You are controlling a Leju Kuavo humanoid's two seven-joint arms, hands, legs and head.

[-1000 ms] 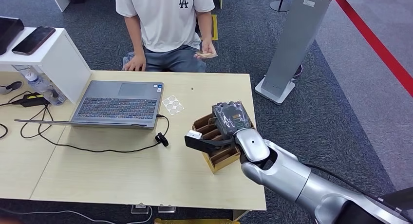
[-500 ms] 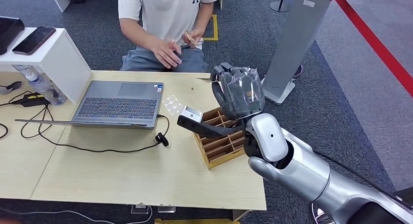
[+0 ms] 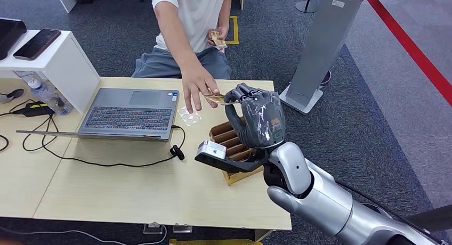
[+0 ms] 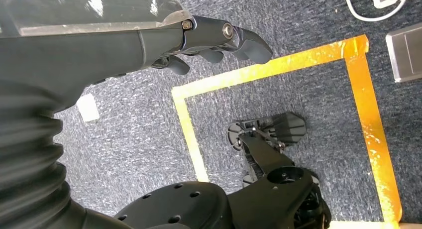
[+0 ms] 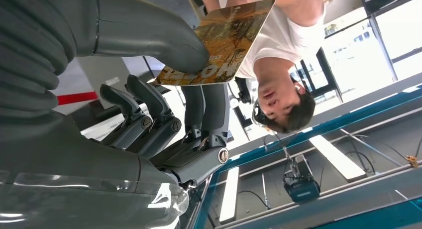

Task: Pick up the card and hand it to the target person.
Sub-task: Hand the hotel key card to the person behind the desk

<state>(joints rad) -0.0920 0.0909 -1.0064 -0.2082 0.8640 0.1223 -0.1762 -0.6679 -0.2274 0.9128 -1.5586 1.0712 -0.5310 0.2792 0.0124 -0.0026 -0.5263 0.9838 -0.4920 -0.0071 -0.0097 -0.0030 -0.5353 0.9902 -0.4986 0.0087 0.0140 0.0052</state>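
One card [image 3: 216, 99] is now sitting between the right hand [image 3: 256, 122] and the person's hand [image 3: 198, 90], just above the centre of the head view; a second ago the right hand was lower, down over the wooden organizer [image 3: 230, 141], with the person's hands back near their lap, and half a second ago the right hand was lifting while the person was only starting to reach. The right hand is gripping the card: in the right wrist view the thick thumb [image 5: 149, 37] is pressing on the card [image 5: 219, 42] while the darker fingers [image 5: 199, 119] are curling beneath it, and the far corner of the card is meeting the person's fingers at the top of that frame. In the head view the person's hand is reaching down from the upper centre and touching the card's other end, with their other hand [image 3: 217, 38] holding more cards near the top of the frame. The organizer is lying below the right hand at centre frame, on the table [image 3: 133, 192]. A laptop [image 3: 128, 114] is standing open at left centre, with a sheet of round stickers [image 3: 188, 115] just beside it. The left hand [image 4: 149, 40] is hanging over the carpet in the left wrist view, holding nothing, its fingers gently bent and apart.
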